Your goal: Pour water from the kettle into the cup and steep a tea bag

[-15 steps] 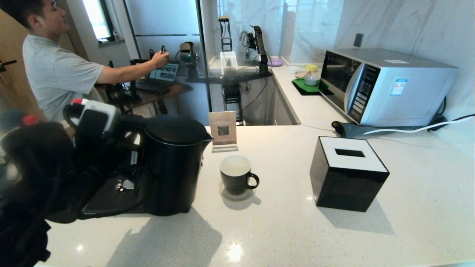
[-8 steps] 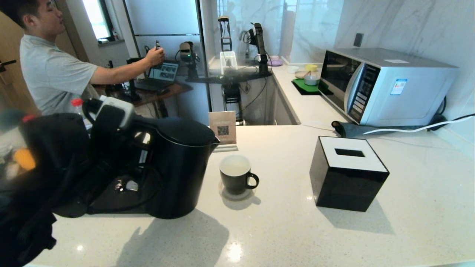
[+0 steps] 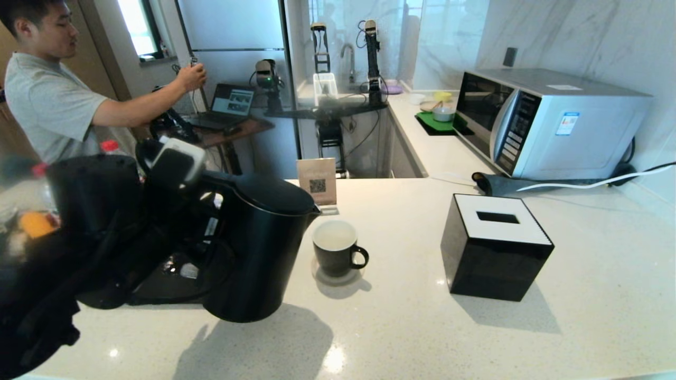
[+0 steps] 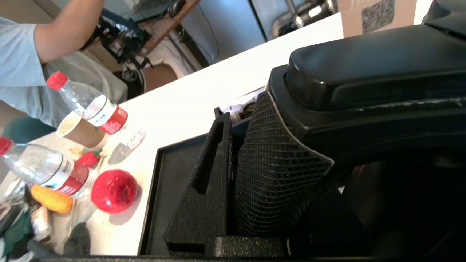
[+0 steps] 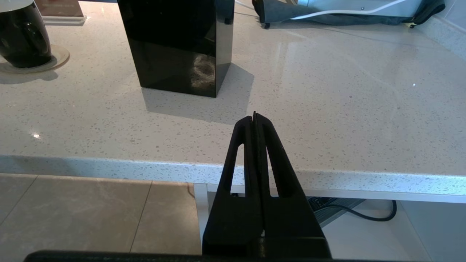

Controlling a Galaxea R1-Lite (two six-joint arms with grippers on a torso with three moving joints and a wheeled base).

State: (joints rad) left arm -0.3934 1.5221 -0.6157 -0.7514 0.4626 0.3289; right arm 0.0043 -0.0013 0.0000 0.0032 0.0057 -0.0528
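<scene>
The kettle (image 3: 259,243) is held off the counter (image 3: 401,327) at the near left, tipped toward the cup (image 3: 336,248), its spout just left of the cup's rim and slightly above it. No stream is seen. The left gripper (image 4: 251,174) is clamped on the kettle's loop handle, one meshed pad (image 4: 273,171) pressed against the handle's underside in the left wrist view.

The right gripper (image 5: 255,120) is parked just above the near counter edge, fingers pressed together, holding nothing.

Handling, as judged:
- The kettle is taken to be heavy and rigid, more so if full. The weight sits forward of the handle, so a turning pull on the grip is expected as it tips. The matte handle looks unlikely to slip. The handle is the only sensible hold (the body may be hot).
- The cup is small and light beside the kettle, probably ceramic, and easily knocked. It stands on a pale coaster (image 3: 338,277), handle to the right. Whether water is already inside cannot be told.

Surroundings:
- A black tray (image 4: 174,174) lies left of the kettle.
- A QR sign (image 3: 317,182) stands just beyond the spout, the likeliest thing to be clipped.
- A black tissue box (image 3: 494,248) stands well right of the cup, a microwave (image 3: 544,121) beyond it.
- Bottles (image 4: 87,103), a paper cup (image 4: 78,129) and toy food (image 4: 114,191) sit at far left.
- A person (image 3: 58,100) is at work beyond the counter.
</scene>
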